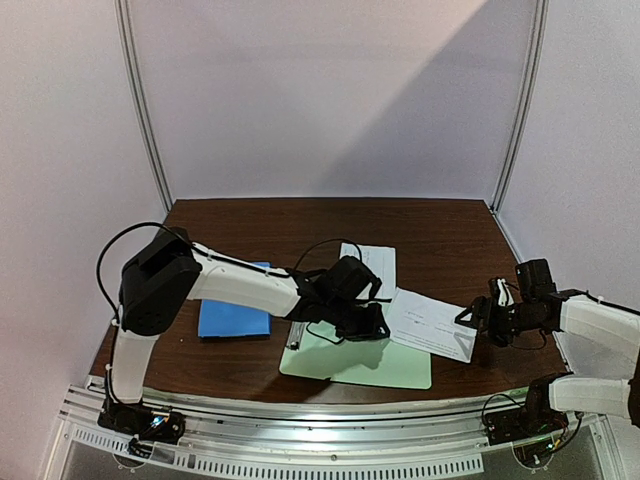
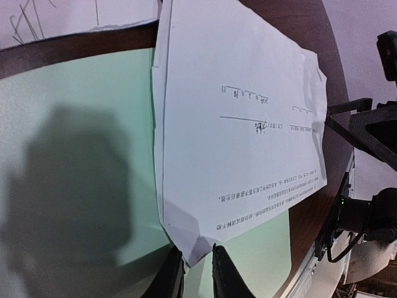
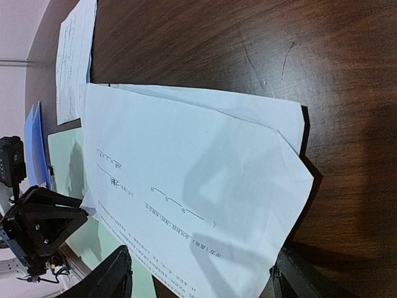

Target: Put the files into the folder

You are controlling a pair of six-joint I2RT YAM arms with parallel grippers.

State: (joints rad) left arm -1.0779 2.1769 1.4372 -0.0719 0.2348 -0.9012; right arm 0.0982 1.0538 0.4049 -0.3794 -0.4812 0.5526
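The left gripper (image 2: 198, 267) is almost together on a corner of the white sheet (image 2: 242, 124); I cannot tell if it holds. The right gripper (image 3: 201, 267) is wide apart. Such a thin pinch could slip or rip the sheet.

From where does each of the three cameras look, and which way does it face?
Top external: above and behind the arm bases, looking down on the table; both arms show.
Left wrist: on the left arm, low over the green clipboard, facing the right gripper; its own fingers show at the bottom.
Right wrist: on the right arm, facing the left gripper; its own fingers show at the bottom corners.
Shared: both wrist views see the printed sheet from opposite ends.
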